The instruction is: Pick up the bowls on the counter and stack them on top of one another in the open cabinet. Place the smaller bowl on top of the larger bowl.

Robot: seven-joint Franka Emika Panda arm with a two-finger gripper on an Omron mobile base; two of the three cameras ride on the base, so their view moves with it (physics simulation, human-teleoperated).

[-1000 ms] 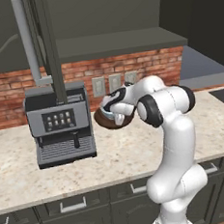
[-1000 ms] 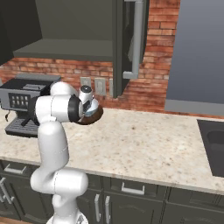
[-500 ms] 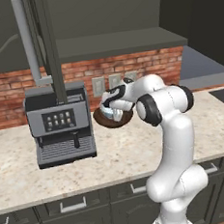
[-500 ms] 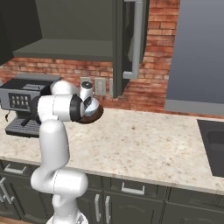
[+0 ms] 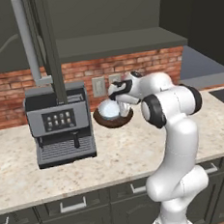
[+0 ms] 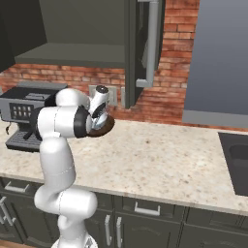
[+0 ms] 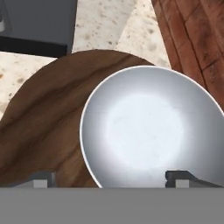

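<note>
The pale blue-white smaller bowl [image 7: 146,129] sits inside the wide brown wood-grain larger bowl [image 7: 43,122], off to one side of it. Both rest on the beige counter [image 5: 127,153] near the brick wall. My gripper [image 7: 112,180] hovers right above them, open, with one fingertip [image 7: 41,179] over the brown bowl and the other over the pale bowl's inside. From the left base view the pale bowl [image 5: 109,109] shows in the brown bowl [image 5: 113,119] just under the gripper [image 5: 112,98]. The open cabinet's shelf [image 5: 119,43] lies above.
A grey coffee machine [image 5: 61,121] stands on the counter just left of the bowls. The cabinet's open door [image 6: 141,46] hangs beside the shelf [image 6: 72,53]. A dark sink [image 6: 235,162] lies far right. Drawer fronts [image 6: 145,213] run below the counter.
The hand has risen slightly off the bowls, so the pale bowl now shows inside the brown one. The bowls have stayed in place.
</note>
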